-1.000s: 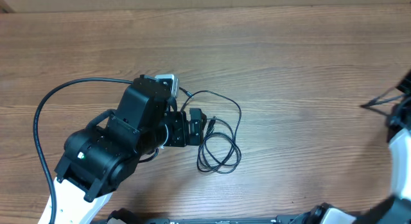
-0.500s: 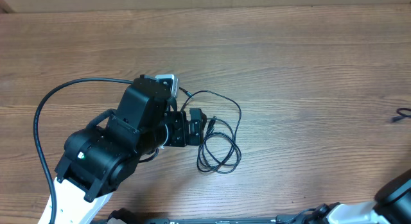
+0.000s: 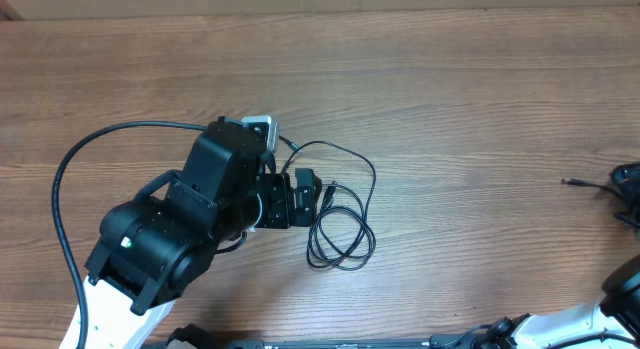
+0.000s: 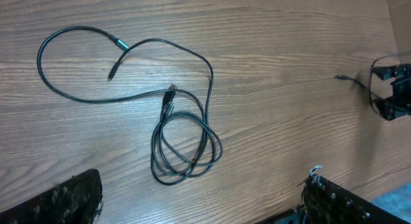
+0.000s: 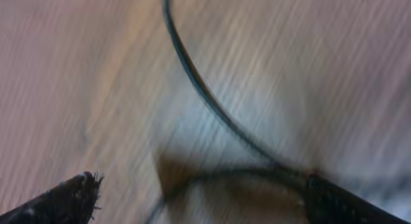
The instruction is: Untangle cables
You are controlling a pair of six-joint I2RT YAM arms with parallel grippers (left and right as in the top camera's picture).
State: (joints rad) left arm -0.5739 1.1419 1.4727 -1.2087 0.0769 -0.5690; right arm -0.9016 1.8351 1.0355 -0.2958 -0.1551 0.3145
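Wood-grain tabletop [image 3: 450,89] with the cables in two places. The coiled cable [image 4: 186,153] lies near the tabletop's centre: a wide open loop runs into a tight double coil, with both plug ends [image 4: 110,75] free. Whether this is one wire or two cannot be told. The left tool [image 4: 202,189] hangs above it, its fingers [image 4: 70,198] spread wide with nothing between them. It seems placed to choose a strand for the next pull.

A second cable [image 3: 590,185] lies at the right edge, well apart from the first, its plug [image 3: 566,181] pointing toward the centre. Separation of the two looks largely done, while the coil is not yet opened. The right tool [image 5: 199,195] is over that strand, fingers [image 5: 64,195] wide apart and gripping nothing visible.

The right wrist view is heavily blurred, so whether the strand touches the right-hand finger cannot be told. From overhead the left arm [image 3: 170,239] covers the wide loop. The frame cuts off the second cable at the right edge, and the dark mass there may be wire or tool.
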